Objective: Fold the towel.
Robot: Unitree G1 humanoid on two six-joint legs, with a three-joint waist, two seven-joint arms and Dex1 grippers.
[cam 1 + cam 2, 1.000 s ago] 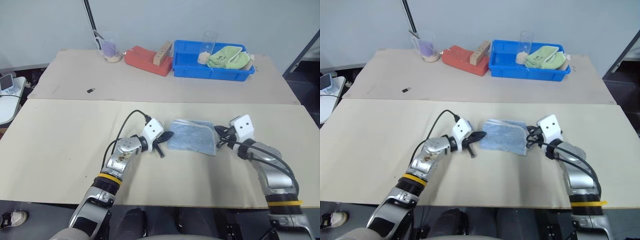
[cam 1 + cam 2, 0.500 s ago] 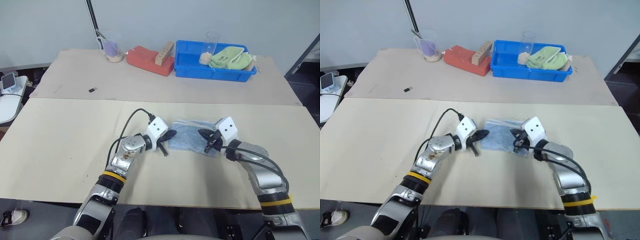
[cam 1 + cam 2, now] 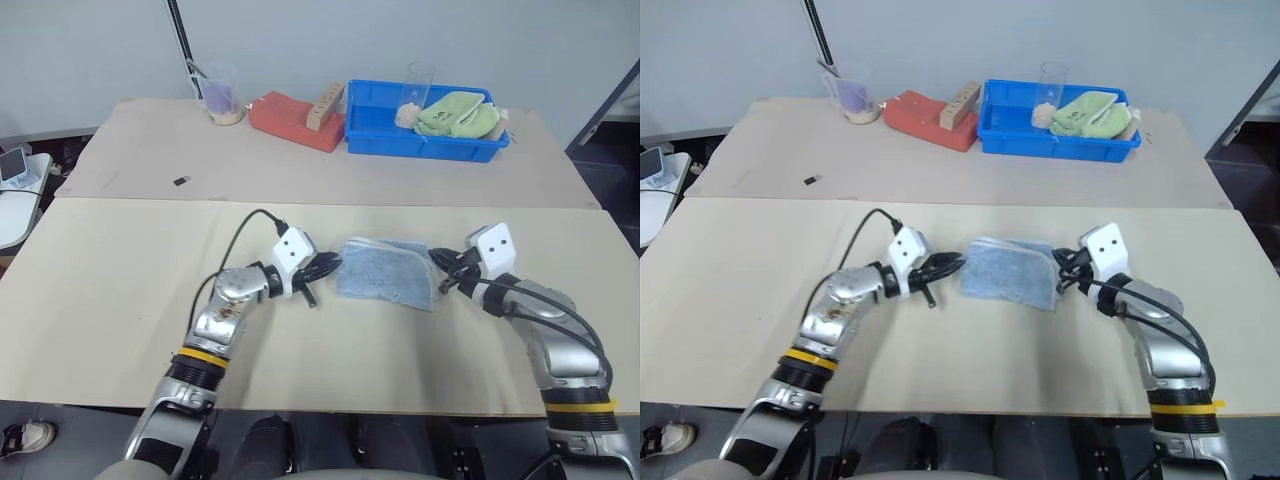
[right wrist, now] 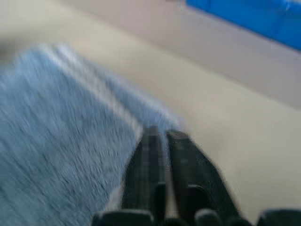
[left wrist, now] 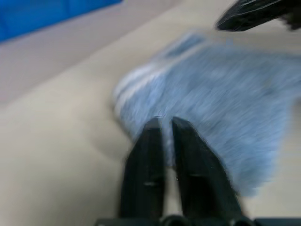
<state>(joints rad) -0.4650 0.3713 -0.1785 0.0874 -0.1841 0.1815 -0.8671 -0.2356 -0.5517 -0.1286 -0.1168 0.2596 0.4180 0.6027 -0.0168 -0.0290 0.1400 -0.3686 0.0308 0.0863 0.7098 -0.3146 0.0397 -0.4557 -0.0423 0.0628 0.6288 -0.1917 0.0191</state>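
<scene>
The towel (image 3: 386, 272), a light blue terry cloth with pale trim, is shown lying flat as a compact folded packet on the near beige table (image 3: 120, 300), between the two grippers. The left gripper (image 3: 325, 266) is seen just beside the towel's left edge, its two black fingers (image 5: 153, 155) drawn nearly together with only a slim gap and nothing pinched between them. The right gripper (image 3: 447, 268) is placed at the right edge, its fingers (image 4: 151, 155) likewise almost closed and empty. The cloth is judged light, soft and limp: it would sag and unfold if lifted by one point, and its nap should resist slipping. A hold is best taken at the trimmed corners or along a folded edge, through all layers, with both grippers together. At the far side a blue bin (image 3: 380, 140) with a green cloth (image 3: 455, 113) is left untouched.
</scene>
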